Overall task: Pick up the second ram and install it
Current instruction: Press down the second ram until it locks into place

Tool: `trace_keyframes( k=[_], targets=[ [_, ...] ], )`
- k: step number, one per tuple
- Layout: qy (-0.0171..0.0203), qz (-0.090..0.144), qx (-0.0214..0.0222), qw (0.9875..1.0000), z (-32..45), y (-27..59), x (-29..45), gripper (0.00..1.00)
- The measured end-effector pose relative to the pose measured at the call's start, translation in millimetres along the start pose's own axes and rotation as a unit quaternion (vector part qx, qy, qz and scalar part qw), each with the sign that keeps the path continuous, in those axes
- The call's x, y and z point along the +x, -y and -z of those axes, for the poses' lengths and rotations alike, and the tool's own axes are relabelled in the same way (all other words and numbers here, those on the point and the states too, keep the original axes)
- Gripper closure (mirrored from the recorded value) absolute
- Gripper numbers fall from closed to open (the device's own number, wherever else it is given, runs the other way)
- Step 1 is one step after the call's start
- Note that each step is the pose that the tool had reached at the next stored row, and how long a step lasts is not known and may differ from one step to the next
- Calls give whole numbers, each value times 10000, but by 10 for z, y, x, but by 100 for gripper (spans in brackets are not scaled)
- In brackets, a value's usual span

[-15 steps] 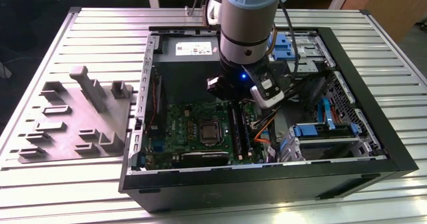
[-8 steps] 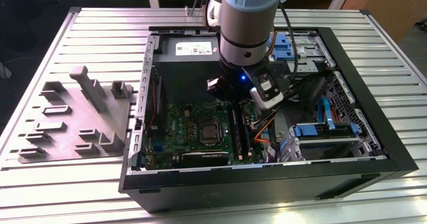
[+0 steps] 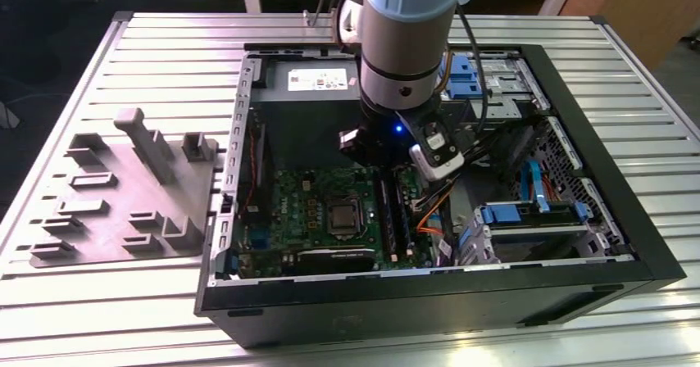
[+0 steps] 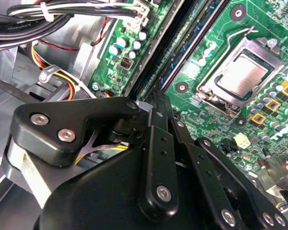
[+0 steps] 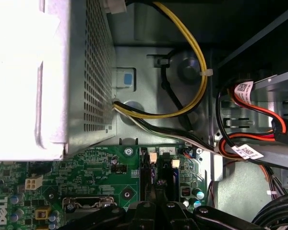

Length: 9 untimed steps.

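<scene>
The gripper (image 4: 158, 98) hangs low over the green motherboard (image 4: 201, 115), its black fingers drawn together with no gap between them. The tips sit at the end of the long black memory slots (image 5: 149, 167) in both wrist views. A thin dark green-blue ram (image 4: 194, 50) stands in one slot, running away from the fingertips. I cannot tell whether the tips touch it. In the exterior view the arm (image 3: 405, 56) reaches down into the open computer case (image 3: 252, 244), above the slots (image 3: 392, 215).
The silver-topped processor (image 4: 242, 76) lies beside the slots. A perforated power supply box (image 5: 48, 76) and yellow and black cables (image 5: 194, 67) crowd one end of the slots. Blue-tabbed drive cages (image 3: 536, 215) fill the case at the exterior view's right. A grey fixture (image 3: 120, 195) lies outside the case.
</scene>
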<state>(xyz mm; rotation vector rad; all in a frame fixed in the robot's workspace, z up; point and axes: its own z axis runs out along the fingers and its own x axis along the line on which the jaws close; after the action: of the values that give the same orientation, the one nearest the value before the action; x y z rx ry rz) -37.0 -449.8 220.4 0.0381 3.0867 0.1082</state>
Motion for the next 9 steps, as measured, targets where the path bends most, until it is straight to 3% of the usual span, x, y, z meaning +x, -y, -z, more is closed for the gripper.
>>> trace_keyframes(
  k=[9],
  targets=[
    [-1, 0, 2, 10000, -20, 2, 2, 90]
  ],
)
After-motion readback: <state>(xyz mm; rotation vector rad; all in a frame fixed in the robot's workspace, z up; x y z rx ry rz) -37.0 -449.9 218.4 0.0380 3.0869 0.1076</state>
